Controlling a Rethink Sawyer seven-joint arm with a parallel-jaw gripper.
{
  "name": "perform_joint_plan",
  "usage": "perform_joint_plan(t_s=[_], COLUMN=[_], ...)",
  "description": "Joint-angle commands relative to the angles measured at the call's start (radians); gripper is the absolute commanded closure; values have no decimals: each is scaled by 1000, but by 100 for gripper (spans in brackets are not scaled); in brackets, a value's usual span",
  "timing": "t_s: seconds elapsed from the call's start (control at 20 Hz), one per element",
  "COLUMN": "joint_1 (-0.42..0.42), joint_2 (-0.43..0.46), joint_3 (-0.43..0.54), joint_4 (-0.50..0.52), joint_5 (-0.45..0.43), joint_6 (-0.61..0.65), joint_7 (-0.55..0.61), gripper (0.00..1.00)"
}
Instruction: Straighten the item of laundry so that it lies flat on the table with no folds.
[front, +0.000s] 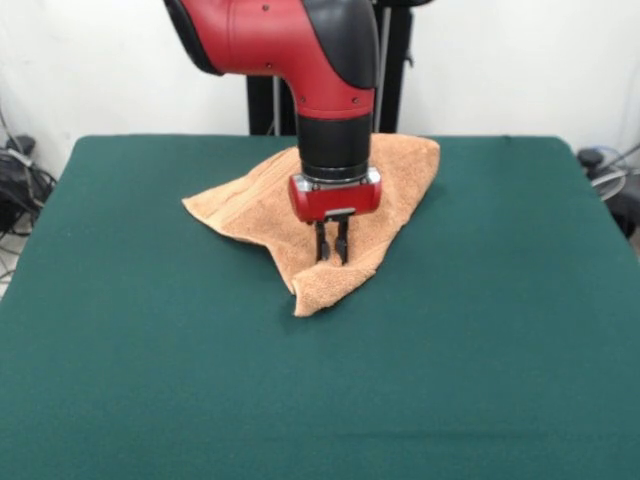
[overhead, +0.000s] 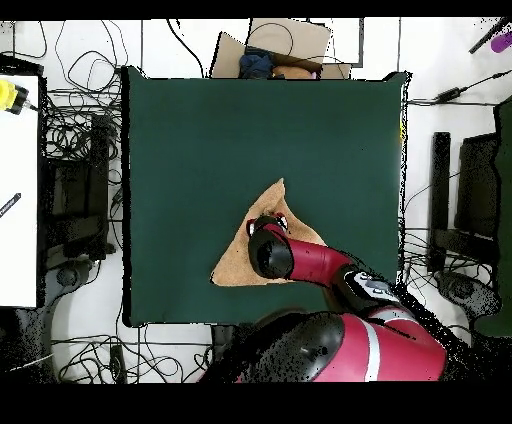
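The orange-tan towel (front: 250, 205) lies crumpled in a rough triangle on the far middle of the dark green table (front: 150, 380), with a folded point towards the near side. My gripper (front: 331, 252) points straight down over the towel's near part, its two fingers close together and pinching a ridge of cloth at the surface. In the overhead view the towel (overhead: 238, 262) shows as a triangle near the robot's side of the table (overhead: 200, 130). There the arm (overhead: 275, 252) covers the gripper and part of the towel. No white tags show.
The red arm's wrist (front: 335, 130) stands above the towel's middle. Cables and equipment (overhead: 75, 200) lie on the floor around the table. An open cardboard box with cloths in it shows beyond the table's top edge in the overhead view.
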Motion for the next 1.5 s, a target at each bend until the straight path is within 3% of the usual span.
perform_joint_plan(t_s=[0.05,0.6,0.75,0.9,1.1,1.3,1.5], joint_1=[-2,-18,-35,-52,-17,-18,-33], joint_2=[259,212,102,-54,-262,-308,-247], joint_3=[-1,11,19,27,-1,12,34], joint_4=[-107,-79,-40,-43,-37,-83,-172], joint_5=[24,26,37,66,120,129,101], joint_6=[-43,-1,121,344,617,742,745], joint_7=[210,205,174,107,101,110,104], gripper=[100,100,100,100,100,100,100])
